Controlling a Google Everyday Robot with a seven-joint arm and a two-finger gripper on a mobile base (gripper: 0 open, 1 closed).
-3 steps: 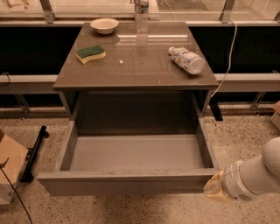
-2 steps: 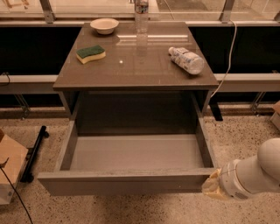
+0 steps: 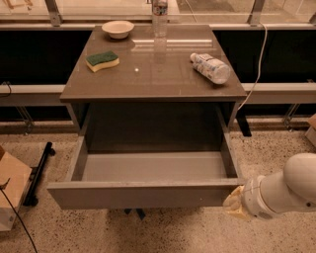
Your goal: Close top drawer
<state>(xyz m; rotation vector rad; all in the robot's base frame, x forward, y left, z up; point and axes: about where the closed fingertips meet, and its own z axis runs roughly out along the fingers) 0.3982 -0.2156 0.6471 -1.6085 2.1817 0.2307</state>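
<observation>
Gripper (image 3: 236, 202) sits low at the right side of the view, its yellowish tip touching or just beside the right front corner of the top drawer (image 3: 143, 193); whether it is spread or closed cannot be told from here. The white arm (image 3: 284, 190) behind it comes in from the right edge, above the speckled floor (image 3: 163, 234).

The brown table (image 3: 153, 79) fills the middle of the view, with its back edge against a railing and glass. The top drawer stands far out below the tabletop. Its plain grey front is nearly as wide as the table, and its smooth grey inside holds nothing that can be seen.

A cardboard box (image 3: 12, 183) lies on the floor at the left edge, with a black bar (image 3: 39, 173) just beside it. A white cable (image 3: 256, 64) hangs down past the table's right side.

On the tabletop, a plastic bottle (image 3: 211, 67) lies on its side near the right edge. A green and yellow sponge (image 3: 102, 61) rests toward the left, well apart from it. A pale bowl (image 3: 118, 28) sits at the back left, and a second clear bottle (image 3: 159, 12) stands upright at the back middle, near the bowl.
</observation>
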